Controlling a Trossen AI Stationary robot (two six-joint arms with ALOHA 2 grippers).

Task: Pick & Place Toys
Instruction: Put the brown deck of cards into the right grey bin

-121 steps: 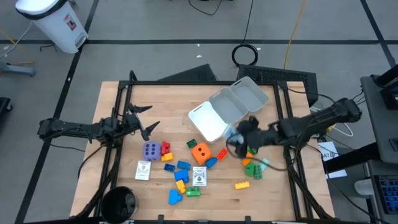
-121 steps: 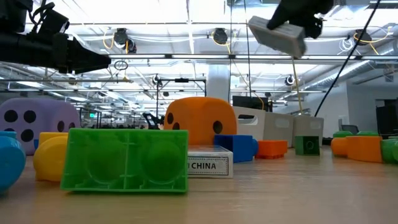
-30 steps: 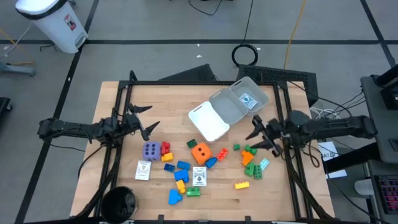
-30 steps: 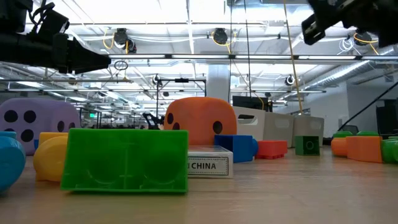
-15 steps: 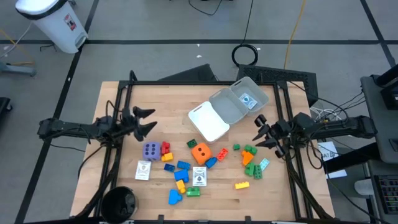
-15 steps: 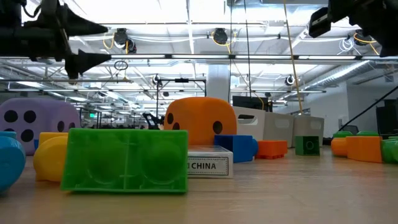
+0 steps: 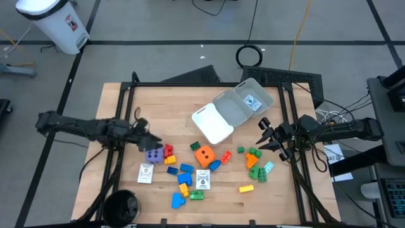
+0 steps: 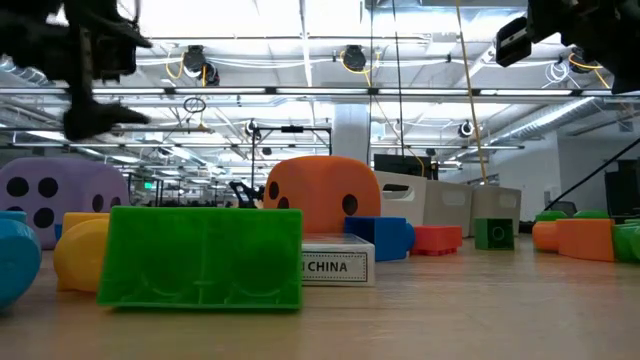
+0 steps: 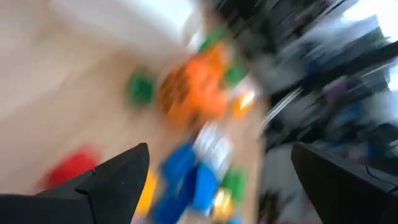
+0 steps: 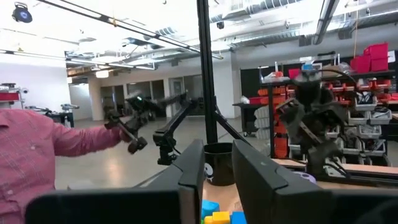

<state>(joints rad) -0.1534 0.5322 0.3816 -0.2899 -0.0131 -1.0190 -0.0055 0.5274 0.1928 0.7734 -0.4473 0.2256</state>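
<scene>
Progress looks slight: one picture card (image 7: 254,103) lies in the clear tray (image 7: 243,101) at one o'clock; bricks, both dice and two cards still litter the counter (image 7: 171,107). Left end effector (image 7: 149,143), spread wide, hovers above the purple die (image 7: 153,154); right end effector (image 7: 264,137) waits nearly closed at three o'clock.

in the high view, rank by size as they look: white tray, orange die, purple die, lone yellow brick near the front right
1. white tray
2. orange die and purple die, alike; the left gripper overlaps the purple one
3. yellow brick
</scene>
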